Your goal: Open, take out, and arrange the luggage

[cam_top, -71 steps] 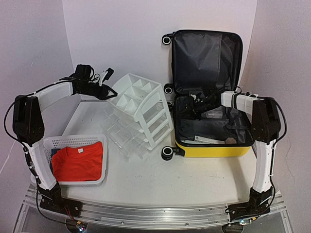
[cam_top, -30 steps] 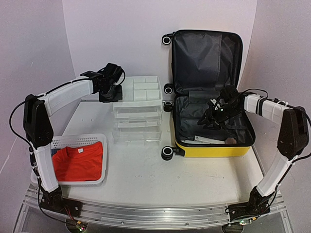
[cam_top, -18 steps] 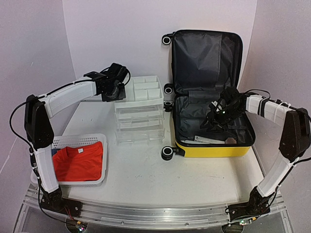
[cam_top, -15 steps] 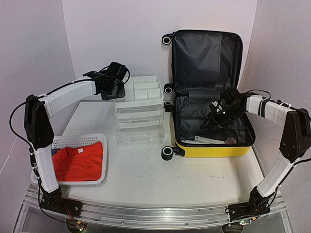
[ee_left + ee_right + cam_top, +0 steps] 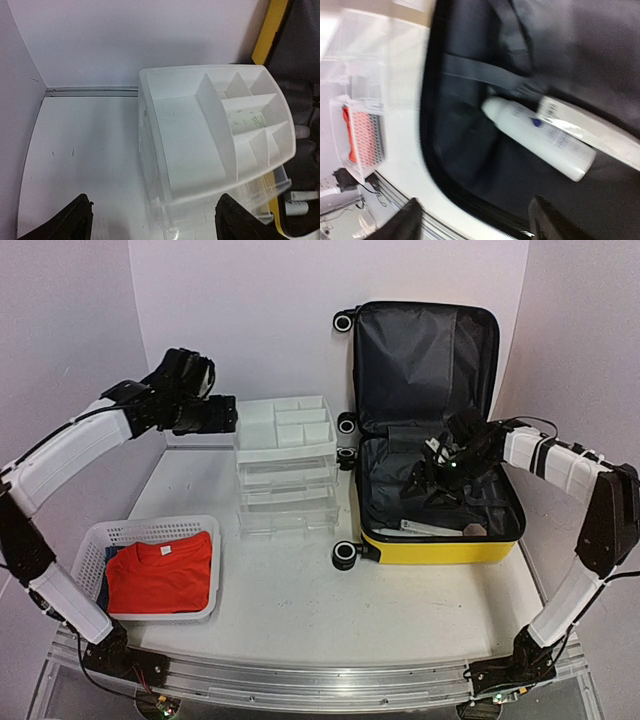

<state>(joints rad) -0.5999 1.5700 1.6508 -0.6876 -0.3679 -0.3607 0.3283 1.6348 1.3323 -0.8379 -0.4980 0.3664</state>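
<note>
Work in luggage (image 5: 440,546), open at far right of counter (image 5: 300,610), lid (image 5: 425,355) raised. W/ right pincer (image 5: 434,470) apart, empty, over lower half, move left to drawer unit, close gently on its right side. Keep left pincer (image 5: 226,415), apart and empty, left of drawer unit (image 5: 285,435).

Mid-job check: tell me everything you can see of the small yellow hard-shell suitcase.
The small yellow hard-shell suitcase lies open at the white table's right rear, lid raised toward the back wall. Both halves show dark grey fabric lining, edged by a black zipper band. Its black-and-white wheels sit along the left side. A white cylindrical bottle and straps lie in the lower half. The open right gripper hangs over that half, holding nothing.
</note>
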